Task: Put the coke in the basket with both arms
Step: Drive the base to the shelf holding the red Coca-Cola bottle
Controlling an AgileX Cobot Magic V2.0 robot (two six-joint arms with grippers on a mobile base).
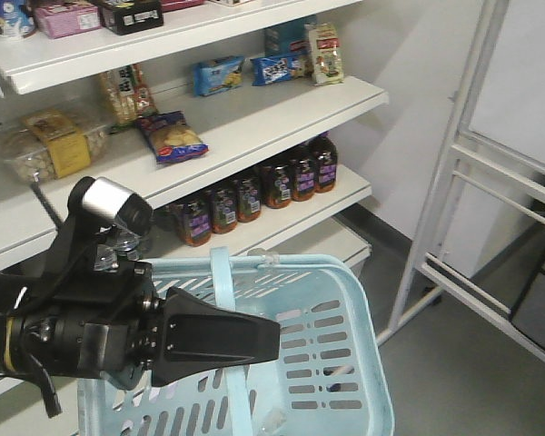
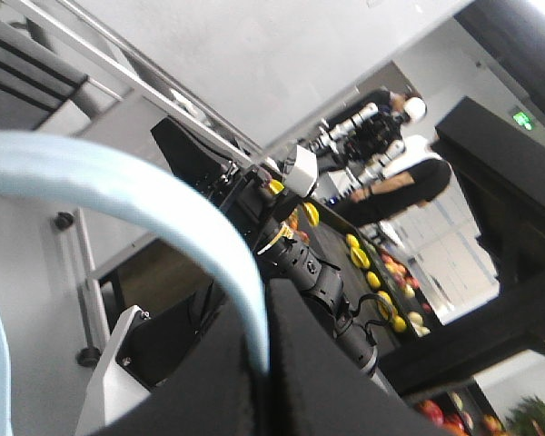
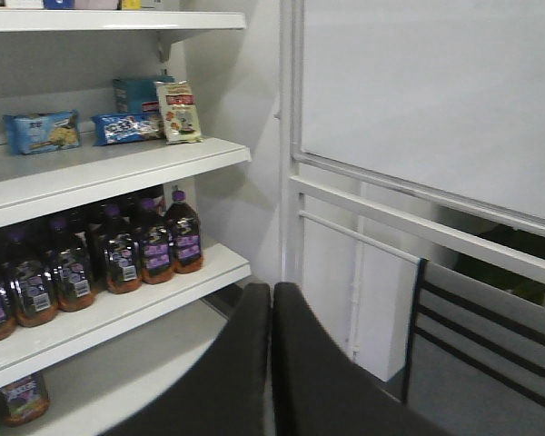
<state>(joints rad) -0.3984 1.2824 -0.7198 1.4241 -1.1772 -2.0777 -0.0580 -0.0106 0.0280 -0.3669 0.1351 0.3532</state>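
Left wrist-mounted view: left gripper (image 2: 265,363) jaws grasp the thin pale handle (image 2: 163,209) of the light blue slotted plastic basket (image 1: 345,363). Right gripper (image 3: 272,295) jaws are clenched on nothing. The coke shows nowhere. The handle could slide in the grip, tilting the basket.

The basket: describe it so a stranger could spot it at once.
Start at the white shelves of snacks and bottles. In front, low down, is the basket, crossed by a black arm. It alone is pale blue plastic with slotted sides and a thin handle.

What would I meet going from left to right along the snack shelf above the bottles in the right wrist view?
light blue biscuit pack → dark blue biscuit pack → pale snack bag
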